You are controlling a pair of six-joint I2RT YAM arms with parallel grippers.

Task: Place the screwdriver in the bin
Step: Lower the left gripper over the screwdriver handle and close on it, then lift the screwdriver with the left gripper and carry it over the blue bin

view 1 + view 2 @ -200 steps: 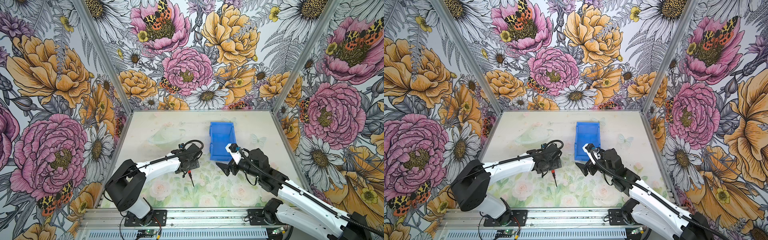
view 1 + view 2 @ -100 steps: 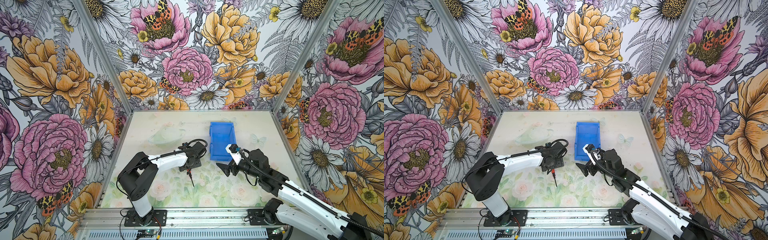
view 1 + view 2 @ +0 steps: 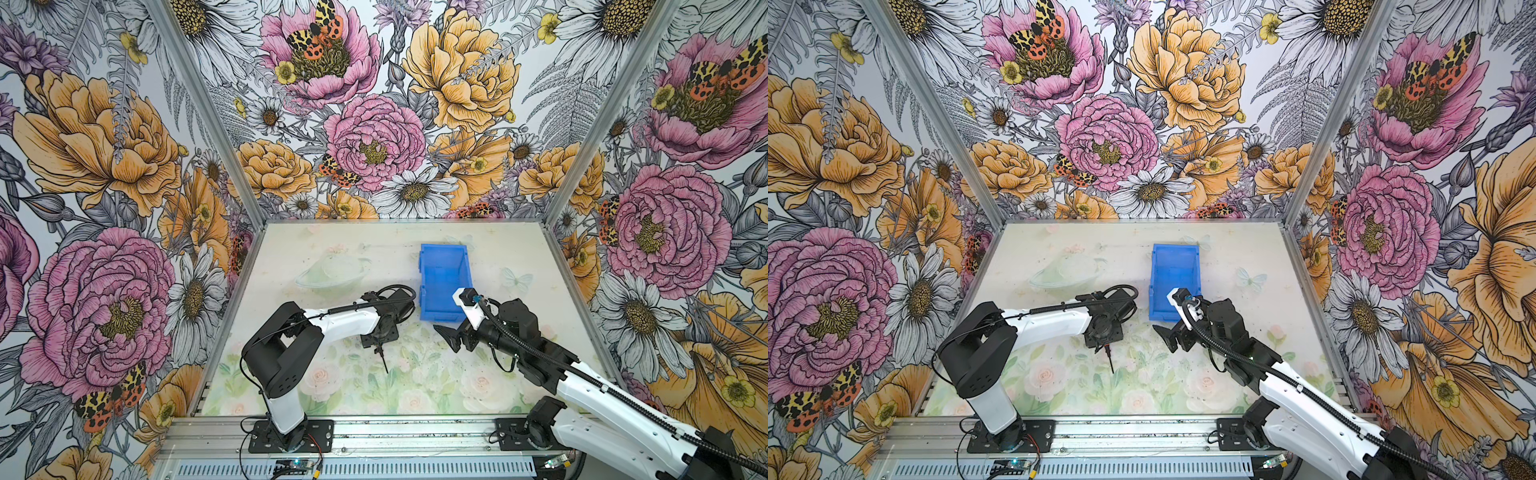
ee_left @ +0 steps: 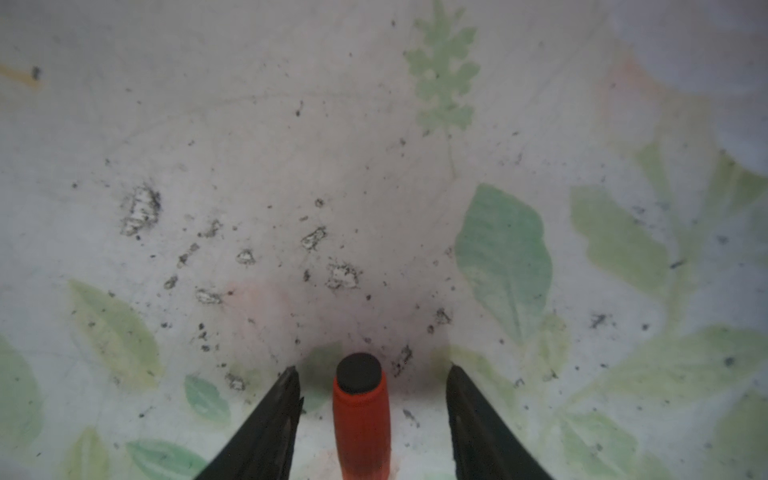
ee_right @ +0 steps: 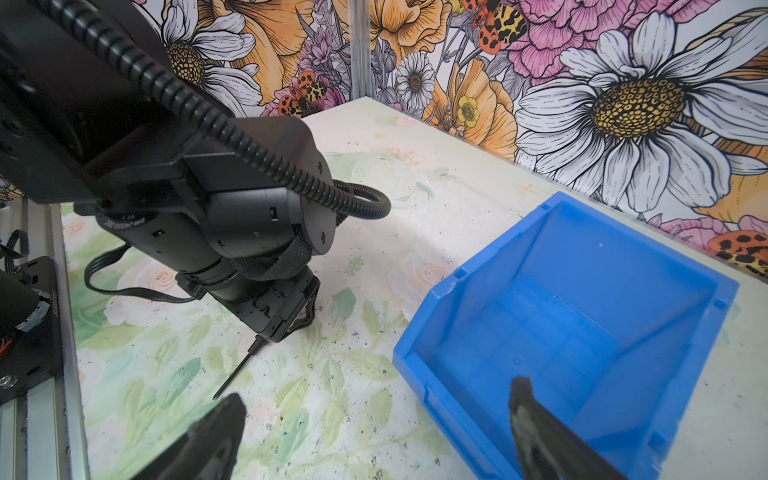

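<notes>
Straddling screwdriver on desk, left pincer apart, gaps each side, no grip yet | right pincer apart, idle by bin | bin empty | left: clamp, lift, carry, drop

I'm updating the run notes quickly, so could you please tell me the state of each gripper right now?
Left gripper: open, its fingers either side of the screwdriver handle, not touching it.
Right gripper: open, holding nothing, near the bin.
</notes>
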